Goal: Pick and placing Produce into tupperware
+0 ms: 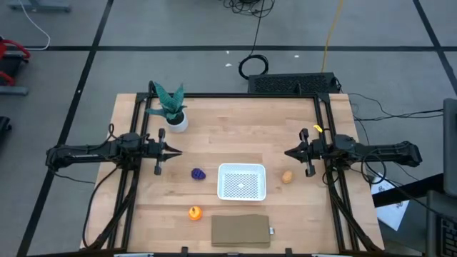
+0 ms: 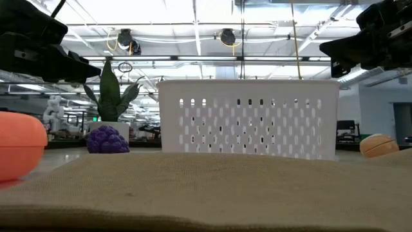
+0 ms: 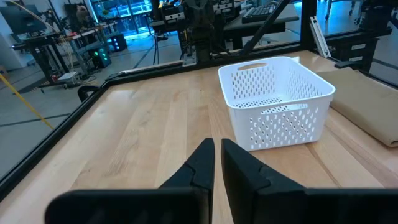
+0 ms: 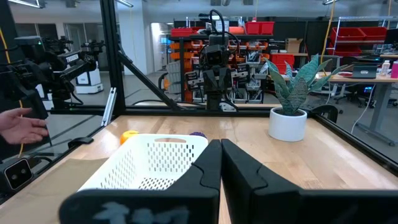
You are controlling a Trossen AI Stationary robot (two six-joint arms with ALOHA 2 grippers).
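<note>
Left gripper hangs above the table's left side, fingers pressed nearly together, a thin slit between them in its wrist view, nothing held. Right gripper mirrors it on the right side, fingers shut tight, also empty. Both point inward toward each other, well apart, each raised off the wood. Between them and nearer the front sits the white container, perforated walls and bottom, nothing inside it. Purple cluster lies on the wood just left of the container, apart from it. Tan lump lies just right of the container, near the right gripper and slightly forward of it. Orange ball rests farther front on the left, beside a flat brown slab at the front edge. Potted plant stands at the back left, clear of the work. A person's hand shows off the table edge in the right wrist view. Judged step: the start, no piece yet picked. Likely next: either arm must spread its fingers, then drop over its nearest piece, the tan lump for the right, the purple cluster for the left, before closing and carrying it over the container's rim.
</note>
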